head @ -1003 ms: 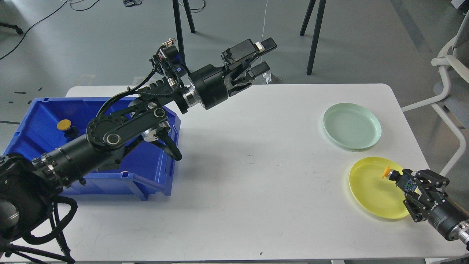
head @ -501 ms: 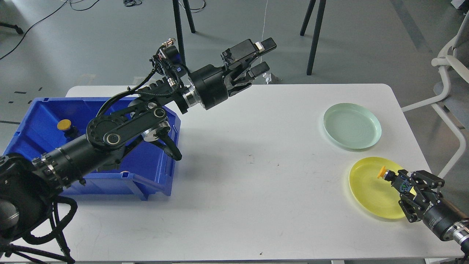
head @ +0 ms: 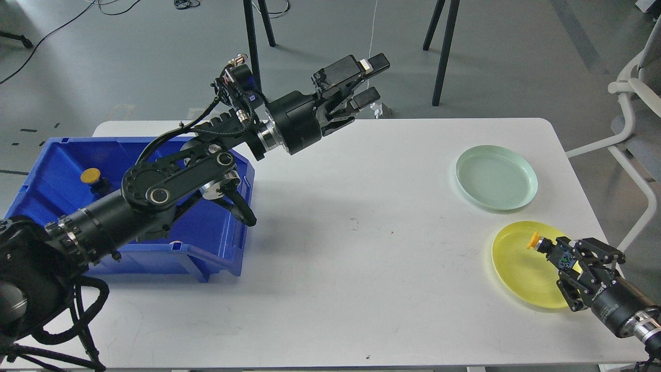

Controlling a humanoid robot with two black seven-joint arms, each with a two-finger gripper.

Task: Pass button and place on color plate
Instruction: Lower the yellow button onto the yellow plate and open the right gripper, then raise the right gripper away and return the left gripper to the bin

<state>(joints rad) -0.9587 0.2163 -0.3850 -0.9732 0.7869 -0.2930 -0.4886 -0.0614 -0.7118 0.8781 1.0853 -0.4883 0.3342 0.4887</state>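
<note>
Across most of the frame spreads the white tabletop (head: 361, 258). At left sits a blue bin (head: 46, 170); beyond it and to the right the left hand (head: 373, 79) hovers, fingers parted and empty. Lower right, over the yellow plate (head: 516, 268), the right hand (head: 560, 256) clamps the yellow-capped button (head: 533, 241).

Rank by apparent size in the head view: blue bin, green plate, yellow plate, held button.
1. blue bin
2. green plate and yellow plate: look alike, unranked
3. button, held by the right gripper
</note>
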